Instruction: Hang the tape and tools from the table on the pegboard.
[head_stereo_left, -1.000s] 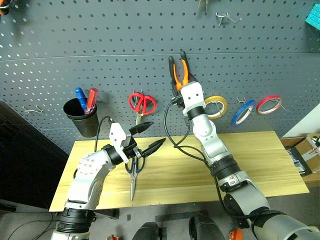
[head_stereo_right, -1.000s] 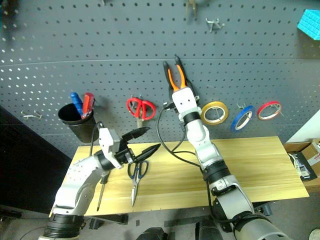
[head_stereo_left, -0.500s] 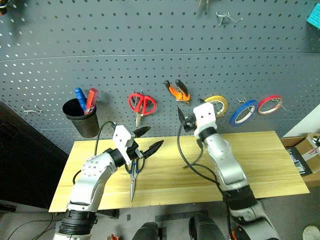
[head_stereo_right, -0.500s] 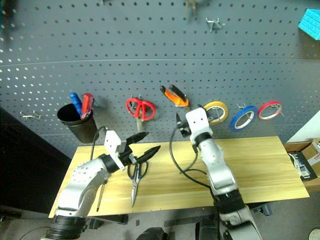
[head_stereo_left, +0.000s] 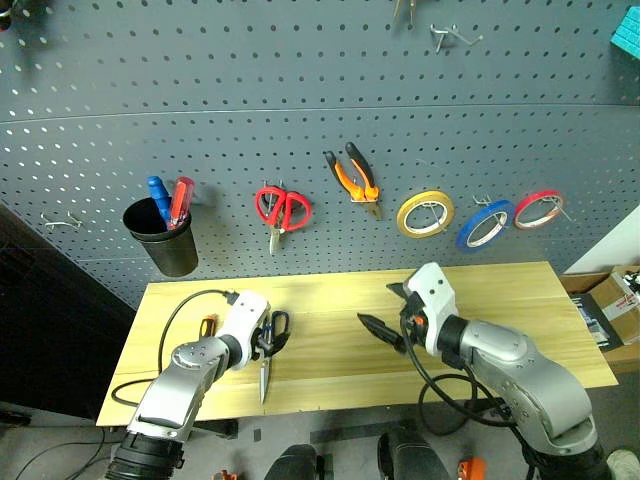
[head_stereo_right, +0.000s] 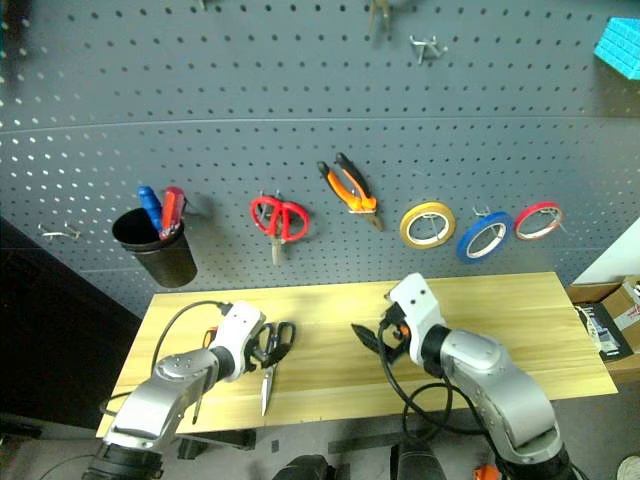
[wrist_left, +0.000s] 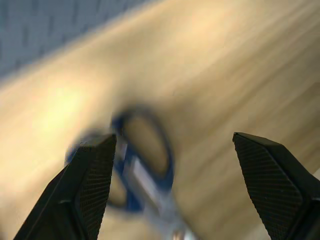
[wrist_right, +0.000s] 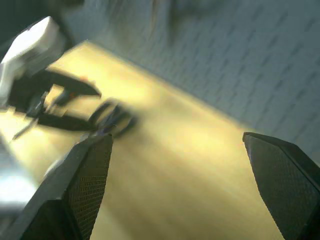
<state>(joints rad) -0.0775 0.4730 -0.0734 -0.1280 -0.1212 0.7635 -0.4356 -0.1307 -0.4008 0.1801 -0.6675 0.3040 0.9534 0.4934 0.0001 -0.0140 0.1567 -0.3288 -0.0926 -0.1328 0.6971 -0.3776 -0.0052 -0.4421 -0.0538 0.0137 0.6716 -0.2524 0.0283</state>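
R gripper (wrist_right: 182, 187) jaws wide apart, nothing btwn them but bare counter (wrist_right: 190, 165). Beyond them: L gripper (wrist_right: 62, 105), open, w/ blue-handled scissors (wrist_right: 112, 120) just by its tips. Pegboard (wrist_right: 240, 65) past the counter's far edge.

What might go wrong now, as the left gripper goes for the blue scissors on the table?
1. The scissors lie flat on the table, so the open left gripper may slip off the thin handles.
2. The screwdriver lies close beside that arm and could be knocked off the near edge.
3. The open right gripper hovers low over the table; its cable might drag there.
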